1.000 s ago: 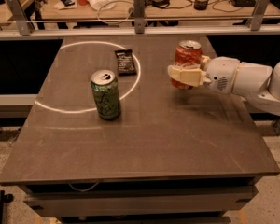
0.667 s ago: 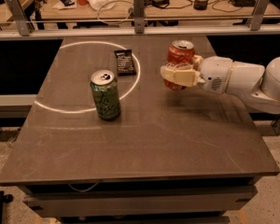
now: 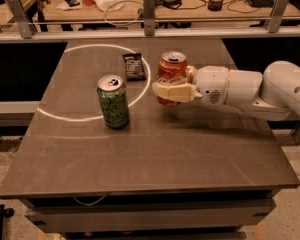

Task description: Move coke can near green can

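The red coke can (image 3: 171, 69) with a silver top is upright, held just above the dark table (image 3: 150, 159) right of centre. My gripper (image 3: 171, 90) comes in from the right on a white arm and is shut on the coke can, its cream fingers (image 3: 174, 91) wrapped round the can's lower half. The green can (image 3: 113, 102) with dark markings stands upright on the table to the left of the coke can, about a can's width or so away, on the white circle line.
A small black snack packet (image 3: 134, 66) lies flat behind the green can, inside the white circle (image 3: 55, 115) painted on the table. A metal rail (image 3: 150, 31) and a cluttered desk run behind the table's far edge.
My gripper has carried the coke can to the left, closer to the green can. The green can and the packet have not moved.
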{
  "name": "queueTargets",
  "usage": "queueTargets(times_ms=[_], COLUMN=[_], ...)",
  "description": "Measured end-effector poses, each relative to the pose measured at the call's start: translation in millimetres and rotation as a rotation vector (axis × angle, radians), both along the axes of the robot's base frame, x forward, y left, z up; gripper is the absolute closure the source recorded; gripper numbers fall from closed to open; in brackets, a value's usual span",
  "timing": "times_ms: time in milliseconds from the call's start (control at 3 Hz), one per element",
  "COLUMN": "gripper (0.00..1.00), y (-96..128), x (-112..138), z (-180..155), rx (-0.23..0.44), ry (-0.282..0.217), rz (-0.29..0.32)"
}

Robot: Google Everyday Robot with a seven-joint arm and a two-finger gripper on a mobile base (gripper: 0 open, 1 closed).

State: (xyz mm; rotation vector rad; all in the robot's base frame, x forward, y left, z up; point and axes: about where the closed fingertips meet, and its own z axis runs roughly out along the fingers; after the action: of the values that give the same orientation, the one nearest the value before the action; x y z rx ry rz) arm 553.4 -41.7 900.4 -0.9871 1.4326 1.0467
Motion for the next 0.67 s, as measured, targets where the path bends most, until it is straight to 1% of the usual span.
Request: queueTargets(times_ms=[333,667], gripper=[1.00,1.00], y=[21,40], x=[-15,-28], z=[-4,-6], rx=[-0.004,-0.007], ry=[-0.015,-0.056], rz=[0.054,0.115])
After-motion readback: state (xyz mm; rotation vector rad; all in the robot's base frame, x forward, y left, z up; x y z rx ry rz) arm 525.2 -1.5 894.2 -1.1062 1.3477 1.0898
